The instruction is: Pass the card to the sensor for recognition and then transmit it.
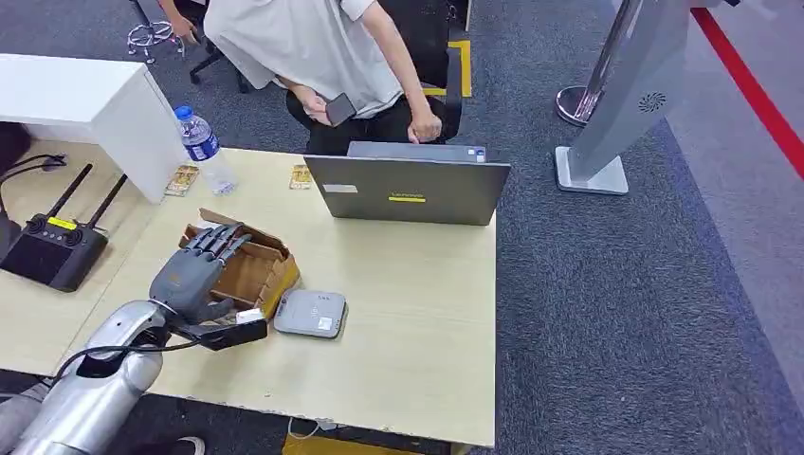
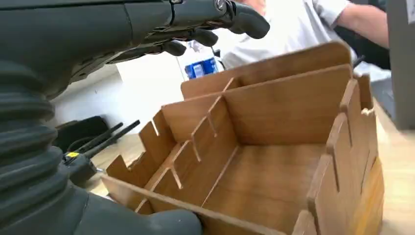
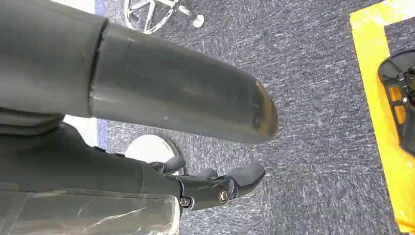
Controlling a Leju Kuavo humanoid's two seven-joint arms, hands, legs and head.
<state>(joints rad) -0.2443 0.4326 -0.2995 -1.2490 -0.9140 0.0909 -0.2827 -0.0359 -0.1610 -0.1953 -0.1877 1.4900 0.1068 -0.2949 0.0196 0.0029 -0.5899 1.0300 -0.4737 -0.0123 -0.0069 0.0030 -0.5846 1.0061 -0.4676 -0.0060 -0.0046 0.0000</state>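
Left hand (image 1: 194, 270) hovers palm-down over the wooden box (image 1: 254, 268), fingers spread and extended, holding nothing. The left wrist view shows the box's slotted compartments (image 2: 274, 171) with no card visible inside. The grey sensor (image 1: 311, 313) sits flat on the table (image 1: 417, 313), just right of the box. Right hand (image 3: 215, 188) hangs over carpet (image 3: 313, 73), fingers loosely apart, holding nothing.

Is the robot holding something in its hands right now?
Nothing that shows. The left robot hand hovers with spread fingers over the wooden box, gripping nothing. The right robot hand hangs over the carpet, empty.
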